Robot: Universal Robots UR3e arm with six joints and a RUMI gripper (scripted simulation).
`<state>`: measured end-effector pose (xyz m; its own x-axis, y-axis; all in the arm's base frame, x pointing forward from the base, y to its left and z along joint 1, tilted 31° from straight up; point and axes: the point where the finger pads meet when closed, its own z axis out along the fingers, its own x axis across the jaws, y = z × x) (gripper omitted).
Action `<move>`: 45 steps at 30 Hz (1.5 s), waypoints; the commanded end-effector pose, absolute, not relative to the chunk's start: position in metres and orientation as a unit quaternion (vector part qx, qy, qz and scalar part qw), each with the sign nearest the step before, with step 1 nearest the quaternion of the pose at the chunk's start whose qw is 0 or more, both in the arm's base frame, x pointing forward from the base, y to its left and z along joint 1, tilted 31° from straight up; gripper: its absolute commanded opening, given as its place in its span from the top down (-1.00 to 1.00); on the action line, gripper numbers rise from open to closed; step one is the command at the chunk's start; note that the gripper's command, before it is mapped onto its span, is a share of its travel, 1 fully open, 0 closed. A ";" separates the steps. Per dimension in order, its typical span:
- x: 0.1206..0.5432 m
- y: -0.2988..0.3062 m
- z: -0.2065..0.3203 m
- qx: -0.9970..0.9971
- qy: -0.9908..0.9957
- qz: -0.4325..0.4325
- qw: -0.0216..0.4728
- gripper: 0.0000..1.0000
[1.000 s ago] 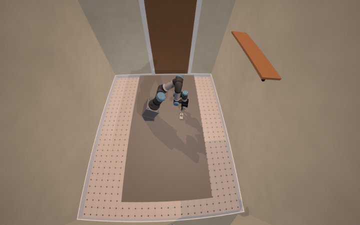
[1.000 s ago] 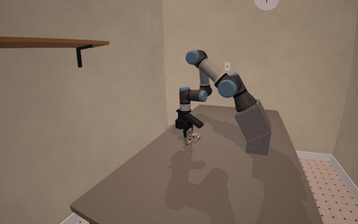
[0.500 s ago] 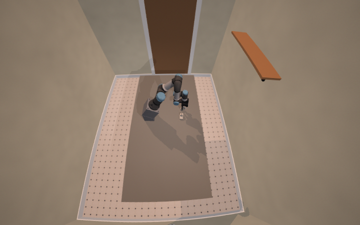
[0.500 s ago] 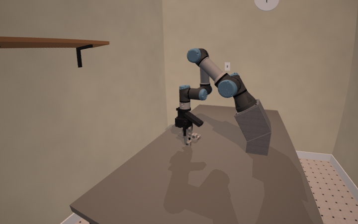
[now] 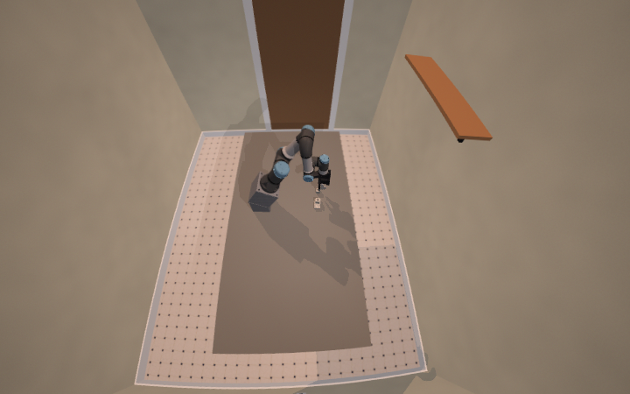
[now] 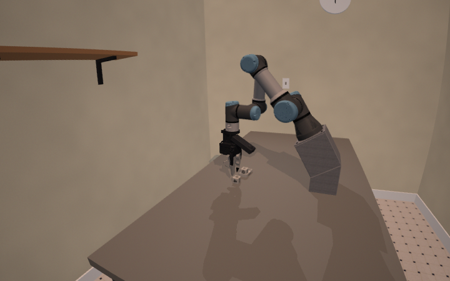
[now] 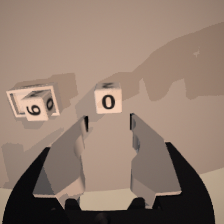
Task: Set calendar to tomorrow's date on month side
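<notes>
Two cubes made up the day number, and they lay apart: one cube [image 6: 244, 170] [image 7: 37, 106] sat in the tray [image 5: 317, 207] [image 6: 250, 172] [image 7: 58, 102], off to the left of the end effector [image 5: 320, 188] [image 6: 234, 173] [image 7: 108, 115] in the wrist view, while the loose cube [image 6: 236, 179] [image 7: 108, 101] rested on the surface [image 5: 292, 297] [image 6: 185, 211] [image 7: 150, 45] just beyond the fingertips. The end effector pointed down with its fingers part-way spread and nothing between them, the gap a little wider than the loose cube, which suggested room to straddle it or to back off without a knock. That cube stood flat, a 0 on the face toward the wrist camera; it was probably outside the tray because turning it to another face needed free space around it. The tray's cube showed a 6 or a 9 and a 0 on neighbouring faces, and its tray had a free place beside it, presumably for the loose one. Which digit the month side needed could not be told. Placing the loose cube seemed still to be done, and a careless approach might nudge it askew.
</notes>
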<state>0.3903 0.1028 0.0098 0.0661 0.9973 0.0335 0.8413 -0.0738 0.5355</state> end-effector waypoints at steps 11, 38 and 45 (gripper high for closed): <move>0.367 0.103 0.039 0.706 0.655 0.196 0.185 0.42; 0.358 0.103 0.054 0.706 0.655 0.196 0.185 -1.00; 0.358 0.103 0.054 0.706 0.655 0.196 0.184 -1.00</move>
